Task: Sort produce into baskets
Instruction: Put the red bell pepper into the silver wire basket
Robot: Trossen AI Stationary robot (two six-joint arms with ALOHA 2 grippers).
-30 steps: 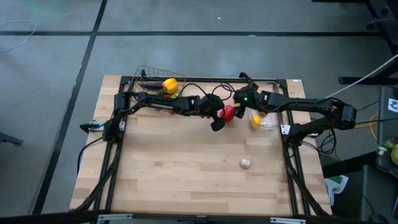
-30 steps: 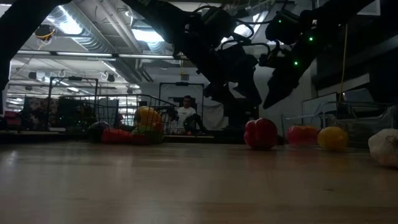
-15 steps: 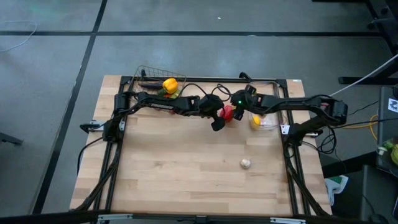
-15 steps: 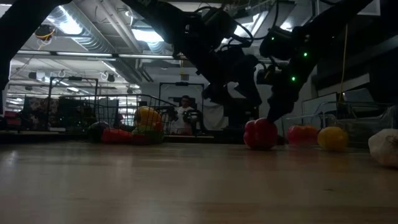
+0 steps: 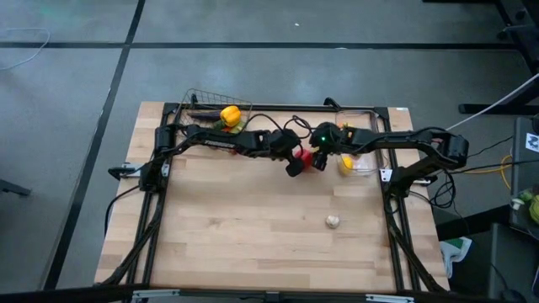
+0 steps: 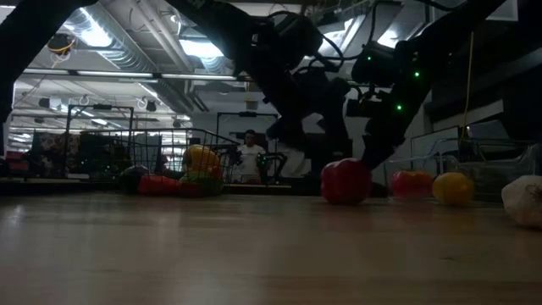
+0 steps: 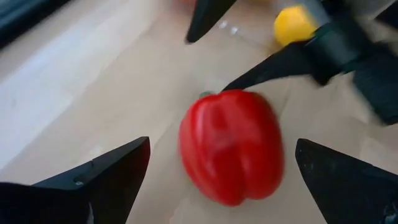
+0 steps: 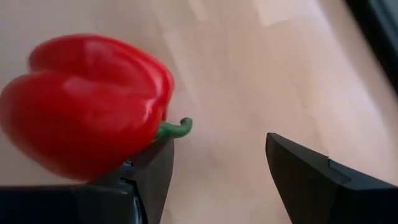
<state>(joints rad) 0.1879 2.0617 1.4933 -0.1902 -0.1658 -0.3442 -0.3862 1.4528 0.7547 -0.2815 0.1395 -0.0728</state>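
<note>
Red and glossy, a toy bell pepper (image 5: 308, 155) lies on the tabletop (image 5: 253, 227) toward the far side, between the two arms, which meet over it from left and right. It rests on its side, with its green stem (image 8: 175, 129) pointing out level over the wood, so its long axis is taken to run roughly flat along the surface rather than upright.

The left gripper (image 7: 221, 165) is seen with its jaws spread wide and nothing between them; the pepper sits just ahead of their opening and close to centred. The right gripper (image 8: 217, 174) is held at a middling width and is also empty — one of its fingers (image 8: 152, 165) is pressed against or just beside the pepper's stem end, while the other stands clear over bare wood. The pepper is therefore off to one side of the right jaws, not between them.

Both arms are about equally near, but only the left jaws are judged to be lined up for a straight closure.

At the far left a wire basket (image 5: 202, 101) holds a yellow pepper (image 5: 229, 115); at the far right a clear bin (image 5: 364, 160) holds a yellow fruit (image 5: 346, 163). A white garlic bulb (image 5: 333, 220) lies alone nearer on the right.
</note>
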